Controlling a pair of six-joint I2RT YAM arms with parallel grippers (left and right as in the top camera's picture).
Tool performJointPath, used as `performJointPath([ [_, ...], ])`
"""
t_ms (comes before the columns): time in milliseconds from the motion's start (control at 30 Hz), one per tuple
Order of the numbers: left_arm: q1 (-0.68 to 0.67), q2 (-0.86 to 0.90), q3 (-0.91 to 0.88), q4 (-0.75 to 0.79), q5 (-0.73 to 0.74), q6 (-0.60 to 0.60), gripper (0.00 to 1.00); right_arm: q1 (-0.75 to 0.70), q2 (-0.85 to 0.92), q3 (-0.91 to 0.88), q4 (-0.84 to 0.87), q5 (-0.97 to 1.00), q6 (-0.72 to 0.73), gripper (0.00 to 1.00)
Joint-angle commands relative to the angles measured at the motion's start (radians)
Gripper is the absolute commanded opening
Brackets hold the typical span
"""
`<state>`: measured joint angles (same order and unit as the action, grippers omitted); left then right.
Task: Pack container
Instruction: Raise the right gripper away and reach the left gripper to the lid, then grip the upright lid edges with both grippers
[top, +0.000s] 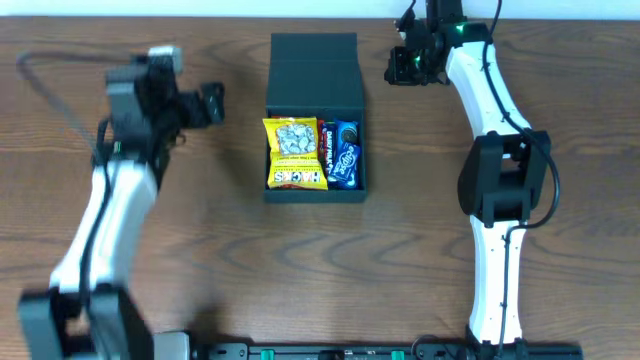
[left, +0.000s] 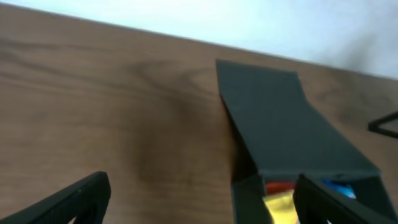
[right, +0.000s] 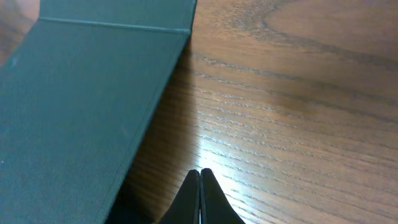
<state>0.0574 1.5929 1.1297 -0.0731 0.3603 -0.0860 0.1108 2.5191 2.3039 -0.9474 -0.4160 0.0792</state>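
The dark green container (top: 276, 194) stands open at the table's middle, its flap lid (top: 314, 70) raised toward the back. Inside lie a yellow snack packet (top: 295, 153) on the left and a blue snack packet (top: 345, 155) on the right. My left gripper (top: 213, 104) is open and empty, to the left of the container; in the left wrist view its fingers (left: 205, 199) straddle bare wood beside the container's wall (left: 245, 196). My right gripper (top: 398, 66) is shut and empty, right of the lid; the right wrist view shows its closed tips (right: 200, 172) beside the lid (right: 74, 106).
The wooden table (top: 200, 260) spreads all round the container. A pale wall edge runs along the back of the table (left: 249, 25). A thin cable (top: 50, 90) loops at the far left.
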Motion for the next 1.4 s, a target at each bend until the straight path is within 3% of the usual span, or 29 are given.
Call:
performJointPath([
  [0,-0.026,0.156,0.146,-0.006,0.034,0.049,0.95,0.008,-0.010,0.004,0.003,-0.014,-0.006,0.01],
  [133,-0.052,0.280,0.217,0.003,-0.010,0.050,0.95,0.008,-0.010,0.004,0.006,-0.015,-0.005,0.01],
  [233,-0.053,0.315,0.217,0.019,0.063,-0.016,0.95,0.009,-0.010,0.004,0.005,-0.016,-0.005,0.01],
  [533,-0.112,0.403,0.216,0.077,0.134,-0.026,0.95,0.010,-0.010,0.004,0.010,-0.045,-0.005,0.01],
  [633,-0.143,0.406,0.216,0.082,0.079,-0.018,0.97,0.010,-0.010,0.004,0.010,-0.045,-0.005,0.02],
  [667,-0.150,0.409,0.216,0.081,0.040,-0.018,0.89,0.010,-0.010,0.004,0.010,-0.045,-0.005,0.02],
  [800,-0.147,0.412,0.216,0.091,0.005,-0.056,0.19,0.010,-0.010,0.004,0.009,-0.045,-0.005,0.01],
  [833,-0.140,0.412,0.216,0.093,0.005,-0.074,0.06,0.010,-0.010,0.004,0.009,-0.045,-0.005,0.02],
  [967,-0.117,0.416,0.216,0.071,-0.021,-0.101,0.06,0.010,-0.010,0.004,0.009,-0.045,-0.005,0.02],
  [1033,-0.115,0.430,0.216,0.066,-0.089,-0.103,0.11,0.010,-0.010,0.004,0.008,-0.045,-0.005,0.02],
  [1100,-0.118,0.459,0.216,0.083,-0.127,-0.112,0.06,0.010,-0.010,0.004,0.005,-0.045,-0.006,0.02],
  [1367,-0.126,0.588,0.270,0.134,0.026,-0.207,0.06,0.010,-0.003,-0.003,-0.010,-0.079,-0.015,0.01],
])
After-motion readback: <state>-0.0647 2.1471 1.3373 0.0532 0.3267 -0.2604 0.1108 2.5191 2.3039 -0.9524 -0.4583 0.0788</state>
